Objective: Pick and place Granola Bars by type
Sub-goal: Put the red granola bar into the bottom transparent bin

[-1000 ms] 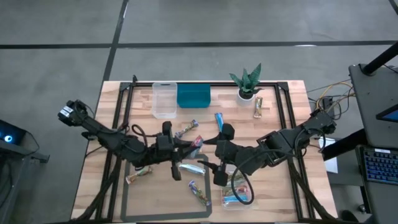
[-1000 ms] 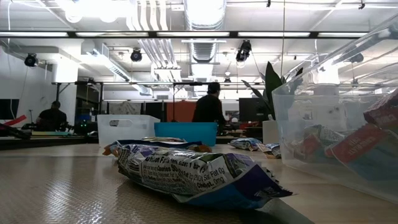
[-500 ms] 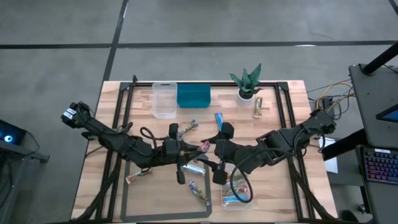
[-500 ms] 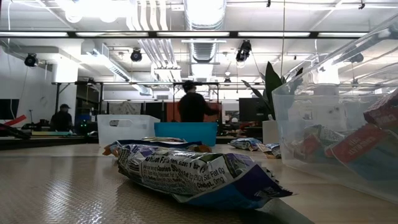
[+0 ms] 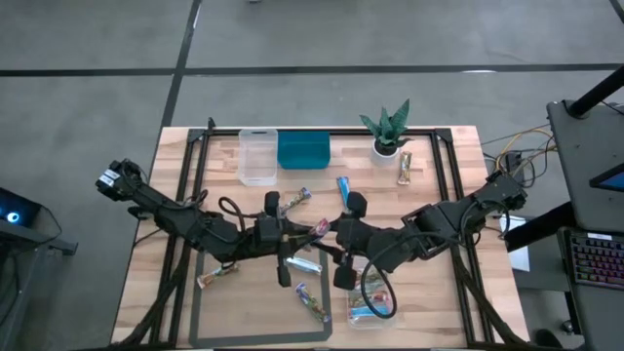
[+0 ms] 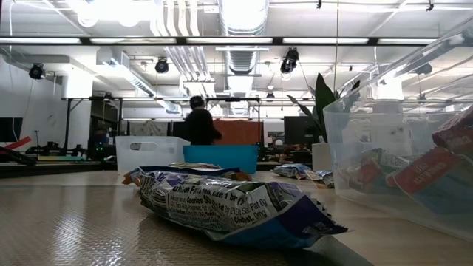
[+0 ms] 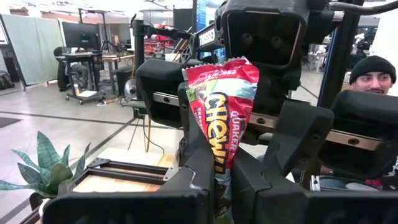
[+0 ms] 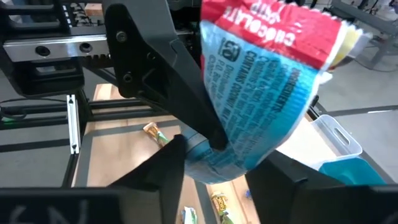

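On the left part of the table (image 5: 146,283) a brown bar (image 5: 216,275) is lying alone near the front, and my left arm is reaching over it toward the middle. My left claw (image 7: 219,168) is pressing together on the lower end of a red bar (image 7: 219,93), which is standing upright above the table, in the air at the middle. Behind it, at the far edge, an empty clear tub (image 5: 257,156) is standing, and a teal bin (image 5: 303,151) is touching its right side. Between these and my claws one mixed bar (image 5: 297,200) is lying, and a blue bar (image 5: 343,185) is lying just right of it. Under my claws a white bar (image 5: 304,264) is lying, and nearer the front another bar (image 5: 314,302) is lying slanted. My right claw (image 8: 217,180) is facing the left one and is standing around the same red bar from the other side; if it is pinching the bar or only standing beside it, I cannot tell. To the right, near the front, a second tub (image 5: 375,304) is holding several bars. At the far right a small plant (image 5: 388,127) is standing in a white pot, with one brown bar (image 5: 406,168) beside it. In the room behind the table a person (image 6: 198,125) is standing.
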`<state>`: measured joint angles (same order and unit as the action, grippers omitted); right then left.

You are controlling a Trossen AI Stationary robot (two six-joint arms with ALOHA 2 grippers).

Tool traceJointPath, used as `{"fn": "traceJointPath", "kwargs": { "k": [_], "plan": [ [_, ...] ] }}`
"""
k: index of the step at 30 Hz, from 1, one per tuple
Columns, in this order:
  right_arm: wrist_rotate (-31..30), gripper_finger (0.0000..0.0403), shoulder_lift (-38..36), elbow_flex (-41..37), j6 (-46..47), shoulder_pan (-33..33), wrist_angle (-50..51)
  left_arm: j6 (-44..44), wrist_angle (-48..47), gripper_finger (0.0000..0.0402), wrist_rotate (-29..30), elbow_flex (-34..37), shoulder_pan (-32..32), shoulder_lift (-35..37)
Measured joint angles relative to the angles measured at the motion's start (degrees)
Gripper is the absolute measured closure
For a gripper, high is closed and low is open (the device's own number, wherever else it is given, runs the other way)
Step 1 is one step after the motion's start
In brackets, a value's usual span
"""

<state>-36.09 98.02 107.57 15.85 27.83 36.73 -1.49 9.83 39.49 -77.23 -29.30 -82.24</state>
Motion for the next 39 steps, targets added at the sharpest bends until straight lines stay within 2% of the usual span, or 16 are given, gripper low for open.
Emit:
{"fn": "traceJointPath", "kwargs": {
  "k": [8,13,19,31,36,39],
  "plan": [
    [0.1,0.0344,0.1,0.0,-0.4,0.0,0.1,-0.2,-0.6,0.0391,-0.9,0.1,0.0,0.0],
    [0.1,0.0373,0.1,0.0,-1.8,0.0,0.2,-1.5,-0.9,0.0390,-1.0,0.2,0.0,0.0],
    [0.1,0.0378,0.1,0.0,-2.5,0.0,0.5,-2.6,-1.5,0.0376,-1.0,0.2,0.0,0.1],
    [-0.1,0.0381,-0.7,0.0,-2.5,0.0,0.7,-5.1,-7.9,0.0250,-3.4,0.5,-0.2,3.0],
    [-0.1,0.0381,-2.8,0.0,-1.1,0.3,5.8,-6.3,-10.6,0.0229,-4.0,0.5,-0.2,5.0],
    [2.7,0.0381,-4.2,0.0,1.8,0.4,11.4,-6.3,-11.5,0.0226,-4.2,0.5,-0.2,6.1]
  ]
}}
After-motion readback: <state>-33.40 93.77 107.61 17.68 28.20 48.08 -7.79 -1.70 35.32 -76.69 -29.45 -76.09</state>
